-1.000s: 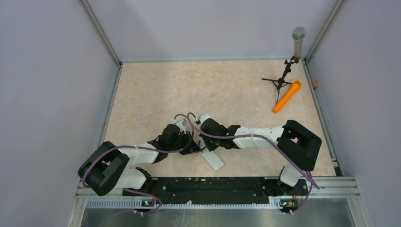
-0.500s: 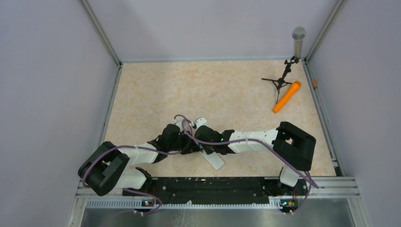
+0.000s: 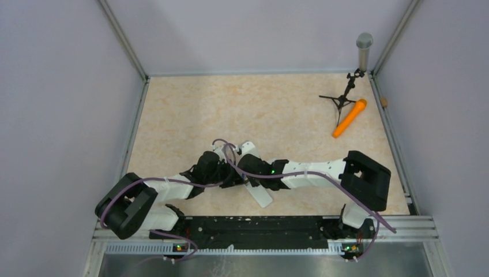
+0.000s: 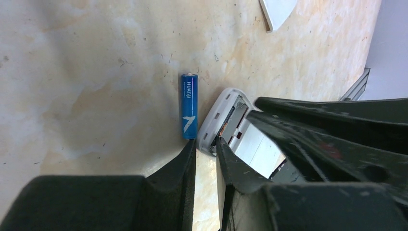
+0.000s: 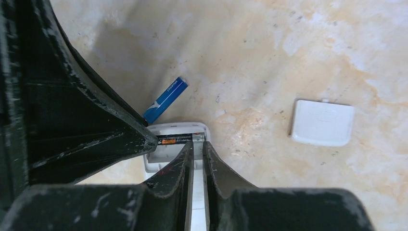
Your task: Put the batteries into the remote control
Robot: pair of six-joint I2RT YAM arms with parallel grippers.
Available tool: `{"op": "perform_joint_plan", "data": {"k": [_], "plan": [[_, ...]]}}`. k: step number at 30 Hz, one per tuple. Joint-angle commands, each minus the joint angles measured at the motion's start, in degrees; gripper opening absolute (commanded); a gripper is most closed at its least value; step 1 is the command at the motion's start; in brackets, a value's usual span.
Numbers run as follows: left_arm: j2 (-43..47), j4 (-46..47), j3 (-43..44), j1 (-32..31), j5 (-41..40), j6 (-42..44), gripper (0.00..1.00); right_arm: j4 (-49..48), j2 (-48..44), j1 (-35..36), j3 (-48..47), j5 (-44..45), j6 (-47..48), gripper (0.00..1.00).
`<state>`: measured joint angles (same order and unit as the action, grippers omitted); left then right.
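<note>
The white remote control [image 3: 262,196] lies back up near the table's front, its battery compartment open [image 4: 230,120]. The dark battery [image 5: 179,140] lies inside the compartment. The blue battery [image 4: 188,111] lies on the table just beside the remote's end; it also shows in the right wrist view [image 5: 166,99]. My left gripper [image 4: 206,143] is closed down on the compartment's end rim, one finger outside and one inside. My right gripper [image 5: 195,145] is shut and empty, its tips over the compartment at the dark battery's end. In the top view both grippers are hidden under the wrists.
The remote's white battery cover [image 5: 321,122] lies loose on the table a short way off and also shows in the left wrist view [image 4: 278,10]. An orange microphone [image 3: 349,118] and a small black stand [image 3: 343,97] are at the far right.
The right arm has shifted slightly left and nearer, bringing its wrist closer over the remote's end. The left arm and the remote have stayed put.
</note>
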<state>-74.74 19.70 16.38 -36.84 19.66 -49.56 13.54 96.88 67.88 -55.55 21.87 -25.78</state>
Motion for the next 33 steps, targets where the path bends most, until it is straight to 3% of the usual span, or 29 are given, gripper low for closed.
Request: {"op": "perform_joint_plan", "data": {"k": [1, 9, 20, 28, 33], "plan": [[1.42, 2.74, -0.20, 0.10, -0.12, 0.87, 0.22, 1.24, -6.12, 0.75, -0.32, 4.27, -1.34, 0.13], [1.93, 2.21, -0.13, 0.09, 0.12, 0.93, 0.24, 5.33, -9.96, 0.76, 1.10, 5.85, -1.48, 0.19], [7.69, -3.60, 0.00, 0.07, 1.70, 0.99, 0.45, 3.51, -14.81, 0.70, 11.70, 1.92, -5.52, 0.18], [11.76, -7.71, -2.28, 0.01, 2.10, 0.09, 0.44, 0.22, -16.61, 0.74, 16.58, -2.41, -6.86, 0.03], [14.38, -9.98, -3.44, 0.00, 1.02, -0.36, 0.42, -3.21, -16.58, 0.81, 18.86, -6.77, -6.29, 0.00]]}}
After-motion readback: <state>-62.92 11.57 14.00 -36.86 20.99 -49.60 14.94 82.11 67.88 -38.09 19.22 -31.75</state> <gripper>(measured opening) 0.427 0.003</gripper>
